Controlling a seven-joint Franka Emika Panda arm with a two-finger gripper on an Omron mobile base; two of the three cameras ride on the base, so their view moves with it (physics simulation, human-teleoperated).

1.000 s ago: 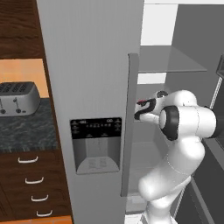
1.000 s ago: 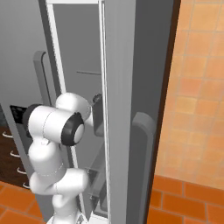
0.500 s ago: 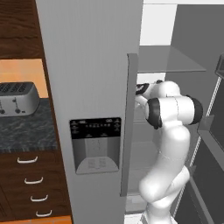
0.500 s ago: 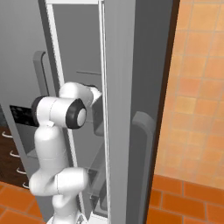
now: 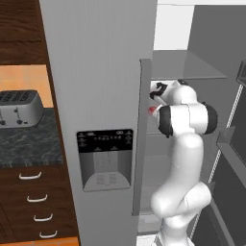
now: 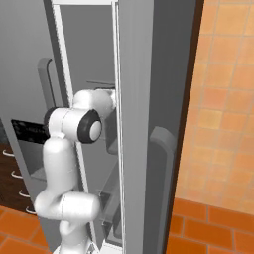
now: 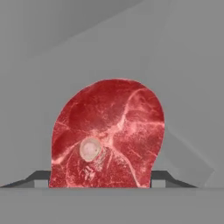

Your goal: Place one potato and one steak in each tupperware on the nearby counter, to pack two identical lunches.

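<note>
The steak [image 7: 109, 135] is a red marbled slab with a pale round bone spot, lying on a grey fridge shelf and close up in the hand view. My gripper [image 7: 100, 177] has its two dark fingertips [image 7: 41, 177] against the steak's left and right edges, shut on it. In the left base view a red bit of steak [image 5: 152, 110] shows under the hand, just past the edge of the fridge's left door. The potato and the tupperware are out of view. A stretch of dark speckled counter [image 5: 29, 144] lies left of the fridge.
The fridge's shut left door with its dispenser panel [image 5: 104, 158] stands close beside the arm. A glass shelf [image 5: 187, 72] sits just above the hand. The open right door [image 6: 158, 149] flanks the arm. A silver toaster [image 5: 19, 108] stands on the counter above drawers [image 5: 33, 202].
The arm has stretched up and further into the fridge. The jaws have narrowed from wide open until they meet the steak's sides.
</note>
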